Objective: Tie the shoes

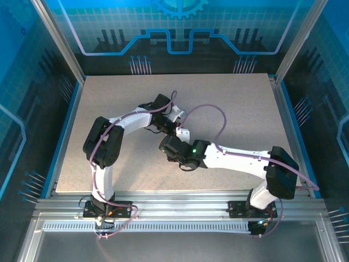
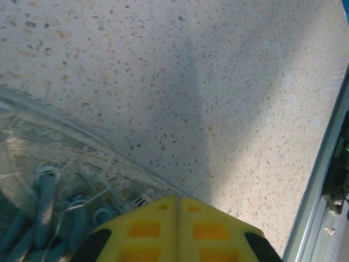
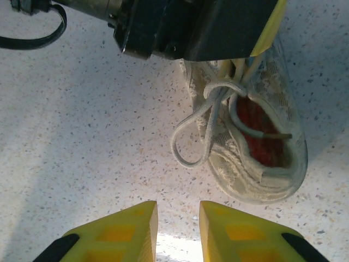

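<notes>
The small whitish-grey sneaker [image 3: 256,147] lies on the table, its red inside [image 3: 262,123] facing the right wrist camera. Its white laces [image 3: 217,93] are knotted over the tongue. One loop [image 3: 185,144] hangs onto the table, and a loose end lies across the red opening. My left gripper [image 2: 177,203] is shut, tips pressed together at the shoe's mesh side [image 2: 60,164], with no lace seen between them. In the right wrist view its dark body [image 3: 196,27] sits over the shoe's front. My right gripper [image 3: 178,218] is open, a short way from the loop and heel.
Both arms meet mid-table around the sneaker [image 1: 183,132], left gripper [image 1: 172,125] beside right gripper [image 1: 164,144]. The speckled tabletop [image 1: 229,103] spreads around them. A metal frame rail [image 2: 322,180] borders the table on the right of the left wrist view.
</notes>
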`<state>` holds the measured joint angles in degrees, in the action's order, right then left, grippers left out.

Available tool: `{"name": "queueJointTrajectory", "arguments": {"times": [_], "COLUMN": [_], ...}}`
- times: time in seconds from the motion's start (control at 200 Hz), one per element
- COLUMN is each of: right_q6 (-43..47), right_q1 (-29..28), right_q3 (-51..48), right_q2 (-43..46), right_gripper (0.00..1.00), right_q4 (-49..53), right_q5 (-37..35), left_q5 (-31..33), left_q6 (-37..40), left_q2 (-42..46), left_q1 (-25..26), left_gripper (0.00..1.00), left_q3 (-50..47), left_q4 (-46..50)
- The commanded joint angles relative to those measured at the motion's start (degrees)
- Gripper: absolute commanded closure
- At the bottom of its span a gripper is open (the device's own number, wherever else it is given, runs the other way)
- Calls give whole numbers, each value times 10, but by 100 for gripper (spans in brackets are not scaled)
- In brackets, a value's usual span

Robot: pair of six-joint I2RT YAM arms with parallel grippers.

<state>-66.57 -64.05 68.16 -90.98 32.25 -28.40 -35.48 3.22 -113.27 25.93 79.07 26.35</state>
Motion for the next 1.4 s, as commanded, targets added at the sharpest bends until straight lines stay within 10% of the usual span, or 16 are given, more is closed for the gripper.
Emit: {"name": "queueJointTrajectory", "arguments": {"times": [0.0, 1.396], "right_q6": [14, 64], "right_q1": [15, 80], "right_q3": [36, 78], "right_q2": [-38, -138], "right_gripper": [74, 76], "right_q4": [66, 44], "right_q5": [-24, 10], "left_q5": [-34, -60], "left_q6": [-35, -73], "left_q2": [-15, -18], "left_q1": [-8, -19], "left_gripper": [100, 100], "left_q3": [22, 24], "left_q4": [12, -6]}}
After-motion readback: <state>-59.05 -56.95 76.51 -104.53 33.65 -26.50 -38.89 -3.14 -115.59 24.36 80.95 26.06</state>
